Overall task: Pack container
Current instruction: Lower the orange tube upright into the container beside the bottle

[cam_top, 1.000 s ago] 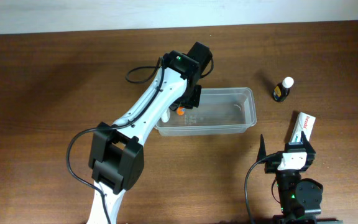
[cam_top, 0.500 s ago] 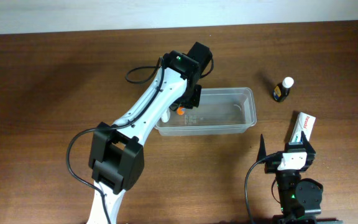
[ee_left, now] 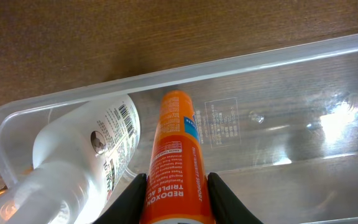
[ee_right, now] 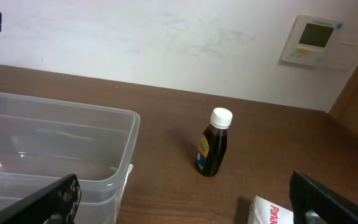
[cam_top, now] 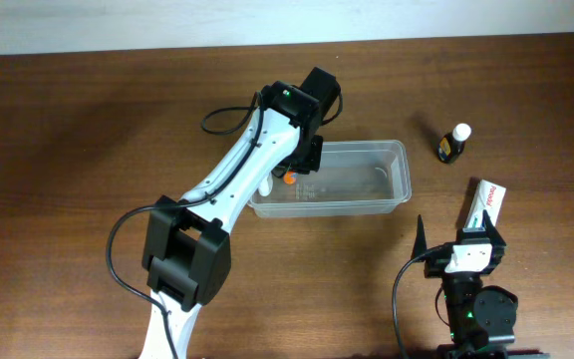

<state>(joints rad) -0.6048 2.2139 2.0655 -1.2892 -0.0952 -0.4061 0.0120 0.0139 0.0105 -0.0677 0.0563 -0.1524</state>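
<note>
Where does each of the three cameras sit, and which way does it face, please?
Overhead: fixed above the table, looking straight down; both arms show, the left arm over the container, the right gripper by the box.
Left wrist: on the left arm, looking down into the container; its fingers grip an orange tube beside a white bottle.
Right wrist: low over the table, facing the wall; open fingers at the bottom corners; brown bottle ahead.
Shared: all three see the container; overhead and right wrist share the brown bottle.
</note>
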